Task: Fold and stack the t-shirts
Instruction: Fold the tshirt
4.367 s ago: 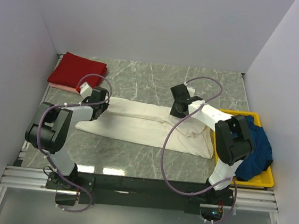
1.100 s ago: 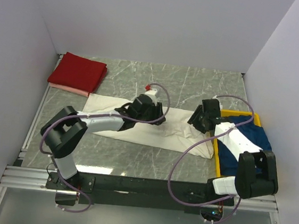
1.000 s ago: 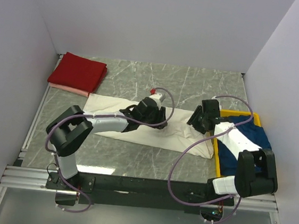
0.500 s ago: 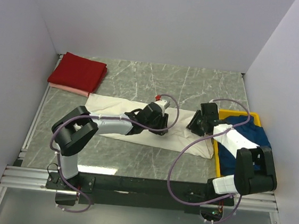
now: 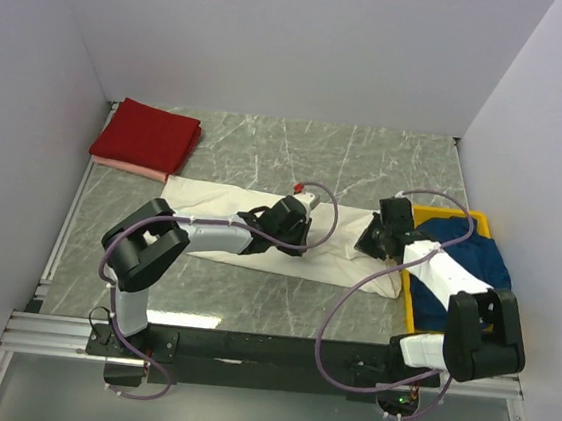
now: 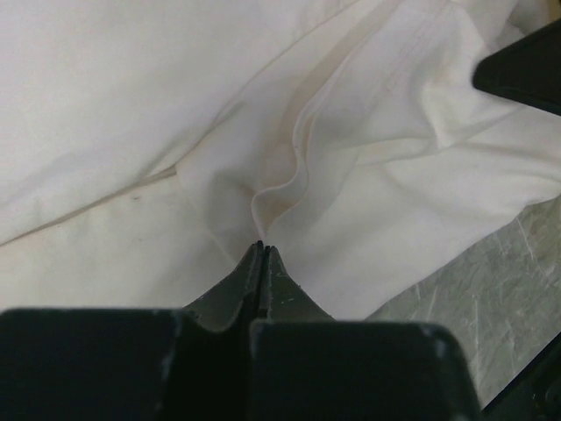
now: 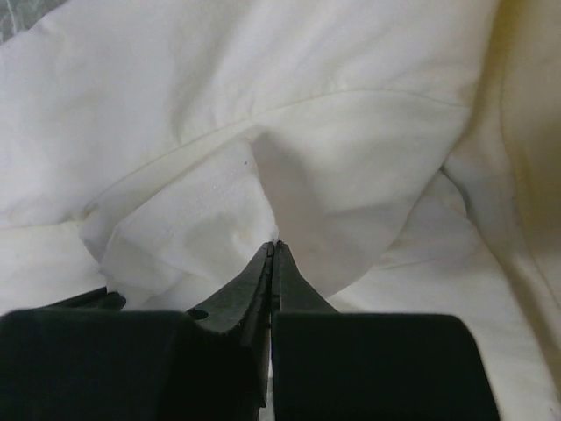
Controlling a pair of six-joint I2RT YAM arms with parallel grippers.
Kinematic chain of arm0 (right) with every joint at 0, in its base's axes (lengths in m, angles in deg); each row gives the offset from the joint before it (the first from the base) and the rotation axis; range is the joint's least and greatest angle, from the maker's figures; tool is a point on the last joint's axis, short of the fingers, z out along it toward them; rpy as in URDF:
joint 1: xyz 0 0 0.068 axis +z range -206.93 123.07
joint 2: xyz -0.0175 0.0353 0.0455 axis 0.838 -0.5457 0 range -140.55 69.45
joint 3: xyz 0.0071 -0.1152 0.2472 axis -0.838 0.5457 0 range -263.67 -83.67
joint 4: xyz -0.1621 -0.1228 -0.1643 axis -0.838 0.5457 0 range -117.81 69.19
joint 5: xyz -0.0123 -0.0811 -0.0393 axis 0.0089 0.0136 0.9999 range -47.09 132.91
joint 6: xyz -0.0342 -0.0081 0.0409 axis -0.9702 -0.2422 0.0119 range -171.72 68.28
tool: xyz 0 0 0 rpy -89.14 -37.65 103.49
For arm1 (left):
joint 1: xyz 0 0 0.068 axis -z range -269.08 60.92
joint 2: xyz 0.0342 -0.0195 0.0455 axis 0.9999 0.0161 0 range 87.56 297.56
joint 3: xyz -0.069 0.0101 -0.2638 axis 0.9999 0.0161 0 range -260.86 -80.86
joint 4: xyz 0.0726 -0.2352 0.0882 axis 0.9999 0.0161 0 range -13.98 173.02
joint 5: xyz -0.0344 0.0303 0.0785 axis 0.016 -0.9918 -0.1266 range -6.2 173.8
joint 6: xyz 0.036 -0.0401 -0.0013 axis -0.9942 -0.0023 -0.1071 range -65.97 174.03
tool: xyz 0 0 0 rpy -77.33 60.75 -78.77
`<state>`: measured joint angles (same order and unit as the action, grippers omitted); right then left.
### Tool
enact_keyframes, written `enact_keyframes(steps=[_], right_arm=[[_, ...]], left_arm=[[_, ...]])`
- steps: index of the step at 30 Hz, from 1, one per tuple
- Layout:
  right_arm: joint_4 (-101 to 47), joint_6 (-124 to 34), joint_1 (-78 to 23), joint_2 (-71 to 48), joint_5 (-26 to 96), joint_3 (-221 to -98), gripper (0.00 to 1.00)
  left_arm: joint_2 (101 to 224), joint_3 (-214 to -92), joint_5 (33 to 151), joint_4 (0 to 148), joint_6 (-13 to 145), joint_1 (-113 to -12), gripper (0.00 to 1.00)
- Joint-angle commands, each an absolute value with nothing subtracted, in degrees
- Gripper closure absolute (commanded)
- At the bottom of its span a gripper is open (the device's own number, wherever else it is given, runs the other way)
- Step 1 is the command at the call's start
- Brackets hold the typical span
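On the marble table [image 5: 267,149], I note my left gripper [image 6: 263,249] and right gripper [image 7: 274,246] each clamped on a cream t-shirt [image 5: 207,198] fold.

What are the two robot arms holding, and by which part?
Both hold the large cream cloth t-shirt. The left fingers are shut on a pinched fold near its middle; the right fingers on a fold nearer its right end.

Quick count: four shirts. One cream shirt [image 5: 211,203] just left of the bin [image 5: 448,215], one navy shirt [image 5: 472,256] inside it, one red shirt [image 5: 146,136] on one pink shirt [image 5: 125,166] far left. One yellow bin, two arms: left arm [image 5: 213,232], right arm [image 5: 440,273].
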<state>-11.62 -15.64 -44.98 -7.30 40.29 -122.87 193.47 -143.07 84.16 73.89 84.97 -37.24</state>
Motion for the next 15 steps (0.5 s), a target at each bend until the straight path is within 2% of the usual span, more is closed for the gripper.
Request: enact_keyframes(steps=[1,15], right_arm=[[-9.80,-15.95,-45.32,-2.81,41.67,-121.65,1.00],[-5.75,-13.58,-45.24,9.23,42.64,-115.41,1.00]], left_arm=[[190.58,-144.40,82.22,74.79,83.91,-36.96,0.99],[185.56,-143.44,81.43,78.22,82.16,-37.22,0.99]])
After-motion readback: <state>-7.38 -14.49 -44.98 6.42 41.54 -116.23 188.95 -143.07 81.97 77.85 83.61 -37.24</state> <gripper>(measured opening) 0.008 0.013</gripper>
